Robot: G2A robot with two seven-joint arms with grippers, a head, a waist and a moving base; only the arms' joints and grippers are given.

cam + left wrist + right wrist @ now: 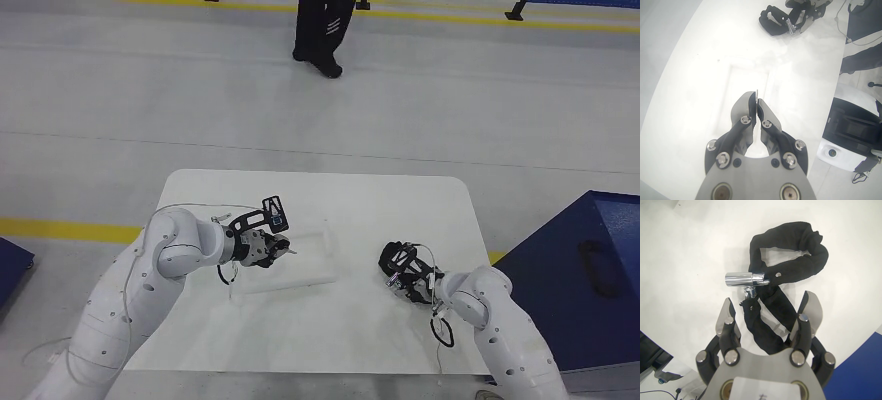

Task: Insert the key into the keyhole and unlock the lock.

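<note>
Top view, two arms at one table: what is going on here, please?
The left gripper is shut on a small flat key, held over a shallow white tray on the table. The right gripper is open and straddles a black sleeved chain lock lying on the table. Its chrome lock barrel lies just ahead. The key is not yet in the keyhole.

An industrial hall or robot test floor is indicated. A wide, smooth grey floor [450,90] is marked with yellow lines [60,230]. A single white desk [380,210] with rounded corners is set in the open, and a blue structure [545,270] is placed beside it.
</note>
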